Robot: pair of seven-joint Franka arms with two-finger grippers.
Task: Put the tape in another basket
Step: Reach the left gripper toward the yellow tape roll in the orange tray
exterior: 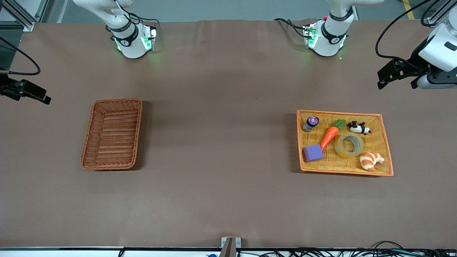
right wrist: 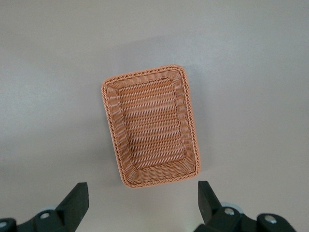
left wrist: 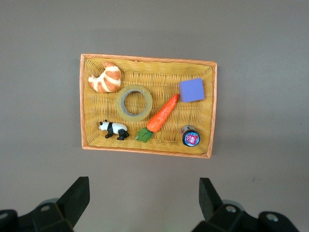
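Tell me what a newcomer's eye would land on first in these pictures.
The bright orange-rimmed tray toward the left arm's end of the table draws the eye first, crowded with the tape, a carrot, a croissant, a purple block, a panda and a small jar. Next comes the basket toward the right arm's end. The left tool and right tool both hang open above the table.

Robot lab; aluminium frame, loose cables
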